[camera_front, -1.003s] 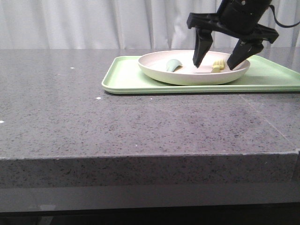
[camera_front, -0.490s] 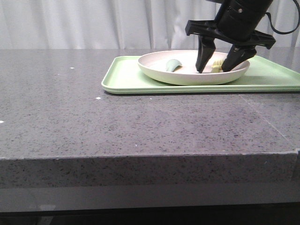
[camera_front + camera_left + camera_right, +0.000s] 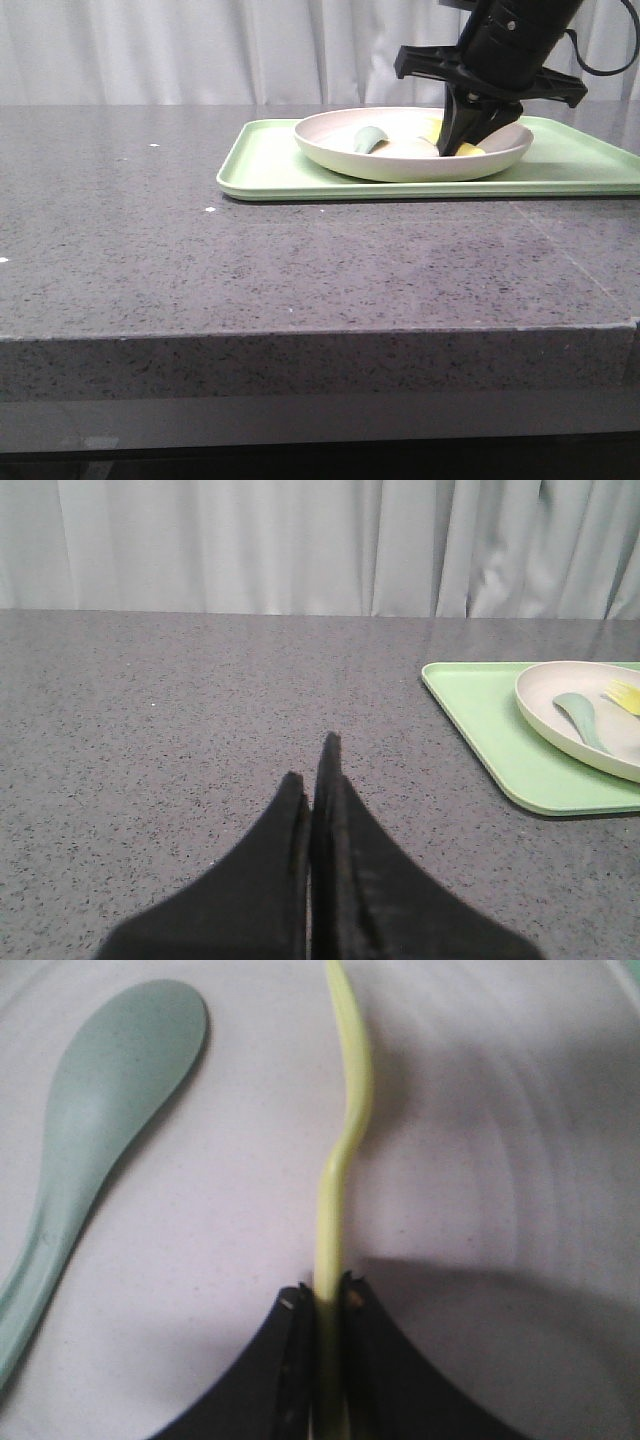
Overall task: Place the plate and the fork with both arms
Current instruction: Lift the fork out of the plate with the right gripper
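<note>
One plate (image 3: 400,160), one fork (image 3: 340,1160), one spoon (image 3: 90,1130) and one tray (image 3: 280,170) show, with two grippers: the right gripper (image 3: 462,140) stands in the plate at about 3 o'clock of the spoon, its jaws pinched on the fork's handle, and the left gripper (image 3: 312,780) has its jaws pressed together on nothing over the bare table (image 3: 180,700). In the front view the right gripper hides most of the fork, and in the left wrist view the plate and tray are cut off at the edge.
</note>
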Robot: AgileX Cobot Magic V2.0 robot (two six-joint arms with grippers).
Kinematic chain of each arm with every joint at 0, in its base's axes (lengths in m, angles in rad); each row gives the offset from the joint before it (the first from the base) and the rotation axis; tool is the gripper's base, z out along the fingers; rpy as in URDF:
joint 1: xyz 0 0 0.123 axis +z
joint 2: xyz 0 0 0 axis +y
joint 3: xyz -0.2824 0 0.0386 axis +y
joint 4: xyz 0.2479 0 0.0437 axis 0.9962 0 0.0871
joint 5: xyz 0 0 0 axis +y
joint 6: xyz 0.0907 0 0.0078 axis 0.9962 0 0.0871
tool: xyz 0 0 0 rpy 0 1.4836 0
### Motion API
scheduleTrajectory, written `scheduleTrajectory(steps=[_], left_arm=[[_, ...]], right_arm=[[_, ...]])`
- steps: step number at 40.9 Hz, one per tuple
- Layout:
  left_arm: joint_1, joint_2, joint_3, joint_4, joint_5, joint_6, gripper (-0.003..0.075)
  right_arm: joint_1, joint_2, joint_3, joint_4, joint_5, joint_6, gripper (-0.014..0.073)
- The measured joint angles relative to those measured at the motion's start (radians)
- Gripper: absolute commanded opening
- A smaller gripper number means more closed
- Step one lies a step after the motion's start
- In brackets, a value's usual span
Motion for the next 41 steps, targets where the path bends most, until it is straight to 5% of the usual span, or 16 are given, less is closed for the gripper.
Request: scheduleTrajectory(steps=[21,41], left_arm=[[0.0,0.0,0.0,0.0,0.0,0.0,-0.0018],[0.0,0.0,0.0,0.0,0.0,0.0,-0.0018]], right_arm=[[-0.01,-0.073,0.0,0.0,-0.014,0.0,0.0013],[-0.181,-0.137,-0.004,-0.129,0.009,0.0,0.0013]])
